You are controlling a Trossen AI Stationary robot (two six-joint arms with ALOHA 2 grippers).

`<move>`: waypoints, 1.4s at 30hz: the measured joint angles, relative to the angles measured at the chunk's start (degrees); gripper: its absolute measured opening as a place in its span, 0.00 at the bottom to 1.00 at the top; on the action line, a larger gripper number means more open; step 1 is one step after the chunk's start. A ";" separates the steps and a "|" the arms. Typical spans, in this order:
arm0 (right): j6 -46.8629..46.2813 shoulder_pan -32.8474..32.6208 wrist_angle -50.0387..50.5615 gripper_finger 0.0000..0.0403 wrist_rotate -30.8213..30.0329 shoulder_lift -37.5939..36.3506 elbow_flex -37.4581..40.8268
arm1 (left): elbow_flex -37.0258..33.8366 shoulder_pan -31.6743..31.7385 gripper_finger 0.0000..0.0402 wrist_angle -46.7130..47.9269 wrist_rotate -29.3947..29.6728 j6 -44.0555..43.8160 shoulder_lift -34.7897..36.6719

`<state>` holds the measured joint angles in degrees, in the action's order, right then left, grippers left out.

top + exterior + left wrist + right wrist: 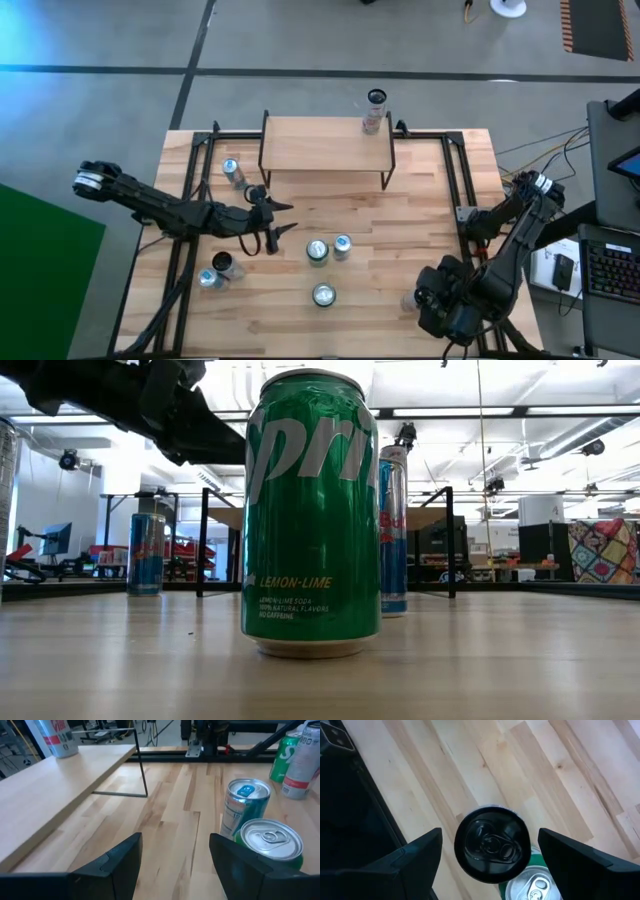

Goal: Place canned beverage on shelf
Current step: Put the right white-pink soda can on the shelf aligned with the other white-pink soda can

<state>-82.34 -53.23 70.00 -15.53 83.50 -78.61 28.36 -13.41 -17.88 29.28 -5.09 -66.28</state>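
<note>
Shelf (325, 148): long axis runs left–right across the far half of the wooden table (400, 300). One can (375, 112) stands upright at its far right corner.

Loose cans, all upright: a green can (317, 252) and a blue-topped can (343, 246) close together mid-table, another green can (323, 295) nearer the front.

Left gripper (276, 225): over the table just left of the pair, fingers spread, holding nothing.

Right gripper (490, 857): jaws wide apart, straddling a black-topped can (492, 844), no contact seen.
</note>
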 joint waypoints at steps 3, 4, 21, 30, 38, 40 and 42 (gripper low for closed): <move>0.97 0.04 0.05 0.79 0.53 1.07 0.02 | 0.00 -0.02 0.54 -0.08 0.14 -0.54 0.17; 1.29 0.11 0.14 0.79 0.53 1.38 0.07 | 0.00 -0.02 0.54 0.09 0.14 -0.59 0.41; -0.18 0.39 3.06 0.74 2.25 3.99 1.28 | 0.00 -0.04 0.54 0.53 0.20 -1.24 0.76; 2.81 2.02 2.97 0.65 2.04 3.44 2.19 | 0.00 -0.04 0.54 1.38 0.24 -1.22 0.76; 9.18 5.47 3.44 0.64 2.40 2.34 1.77 | 0.89 0.02 0.54 2.41 1.25 -0.04 1.47; 10.39 6.52 3.71 0.64 2.23 0.78 1.20 | 2.23 0.02 0.54 4.44 1.27 0.15 2.01; 11.06 7.37 4.11 0.64 1.46 -1.38 1.03 | 2.96 0.02 0.54 6.67 1.29 0.23 2.35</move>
<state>-71.28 -45.86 74.11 -14.07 82.12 -77.58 31.32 -13.39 -11.22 30.57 -4.85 -63.93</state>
